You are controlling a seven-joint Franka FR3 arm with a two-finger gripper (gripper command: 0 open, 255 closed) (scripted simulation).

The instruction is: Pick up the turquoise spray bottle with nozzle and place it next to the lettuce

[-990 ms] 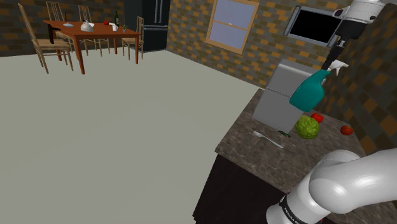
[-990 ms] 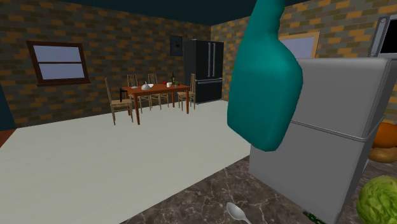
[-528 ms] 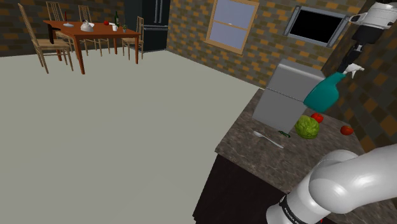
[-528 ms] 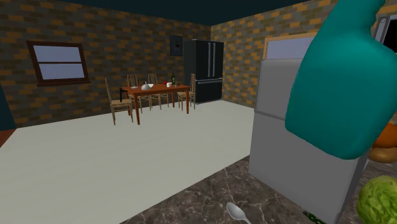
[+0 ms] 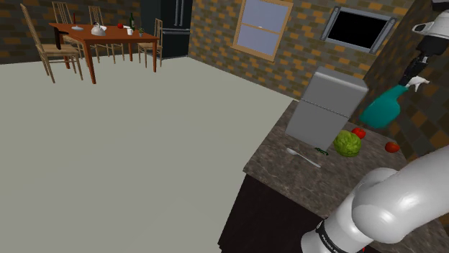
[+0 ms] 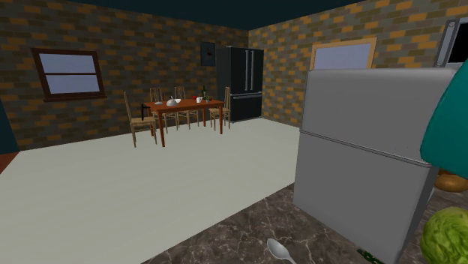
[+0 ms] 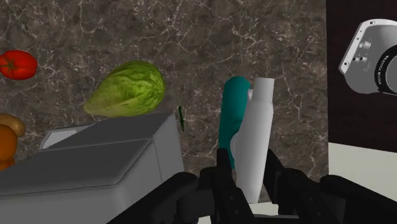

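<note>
My gripper [image 5: 415, 75] is shut on the white nozzle head of a turquoise spray bottle [image 5: 381, 110], which hangs tilted in the air above the dark marble counter [image 5: 316, 180]. In the wrist view the black fingers [image 7: 222, 169] clasp the white nozzle [image 7: 257, 137] of the bottle [image 7: 233, 114]. The green lettuce [image 5: 347, 143] lies on the counter below the bottle, toward the shoulder view's left. The lettuce [image 7: 127, 90] lies apart from the bottle over marble. In the second exterior view the bottle [image 6: 451, 129] shows at the right edge, above the lettuce [image 6: 448, 234].
A grey fridge-like box [image 5: 326, 106] stands on the counter just behind the lettuce. Two red tomatoes [image 5: 358, 132] [image 5: 392, 146] lie near it, and a spoon [image 5: 302, 156] lies nearer the counter's front edge. Orange-brown produce [image 6: 453, 171] sits behind the box. A dining table [image 5: 101, 34] stands far off.
The gripper has carried the bottle toward the shoulder view's right, from in front of the grey box to beyond the lettuce; in the second exterior view it slid to the right edge.
</note>
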